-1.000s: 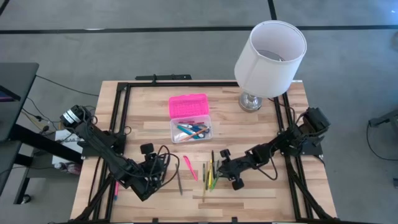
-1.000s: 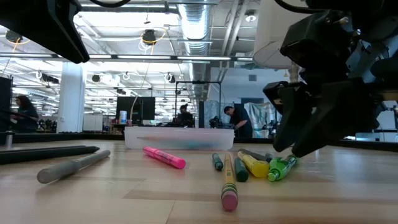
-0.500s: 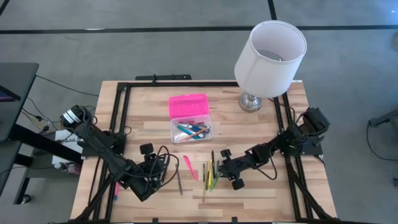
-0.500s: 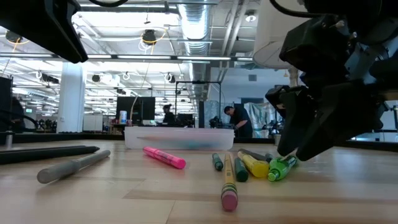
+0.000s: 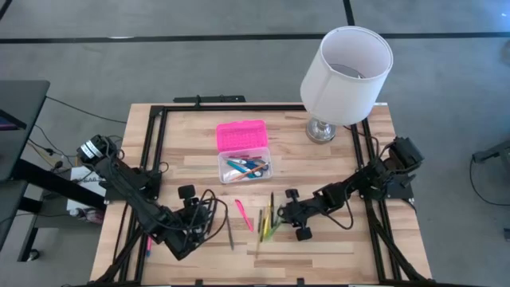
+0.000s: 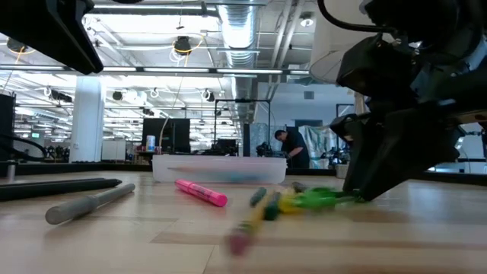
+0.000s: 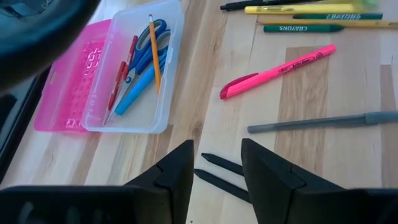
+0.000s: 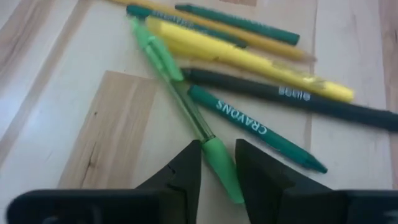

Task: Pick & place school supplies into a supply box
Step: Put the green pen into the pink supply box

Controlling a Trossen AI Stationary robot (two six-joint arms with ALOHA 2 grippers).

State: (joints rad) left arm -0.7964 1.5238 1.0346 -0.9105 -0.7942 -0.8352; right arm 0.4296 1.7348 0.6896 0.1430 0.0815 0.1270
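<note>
High view: at the far left the left gripper [image 5: 194, 231] hovers low over the wooden table [image 5: 343, 247], fingers parted with nothing between them. Just right of it lie two black pens [image 7: 217, 171], then a grey pen [image 5: 229, 232] and a pink highlighter [image 5: 243, 213], each alone on the wood.

Behind these, mid-table, sits the supply box [image 5: 245, 167]: a clear base with its pink lid [image 5: 241, 135] folded open behind it. Inside are blue-handled scissors [image 7: 151, 38], a red pen [image 7: 121, 73], a blue marker [image 7: 134, 93] and an orange pencil [image 7: 154, 53].

Right of the highlighter lies the cluster of school supplies [image 5: 268, 222], crossing one another: three green crayons, a yellow marker [image 8: 249, 60], a yellow pencil, a black pen and a green pen [image 8: 180, 99] slanting across them. The right gripper [image 5: 288, 220] is down at this cluster, its fingers [image 8: 183, 171] set narrowly either side of the green pen's end; whether they already pinch it I cannot tell.

At the far right rear, a white lamp [image 5: 346, 68] stands on the table corner.
</note>
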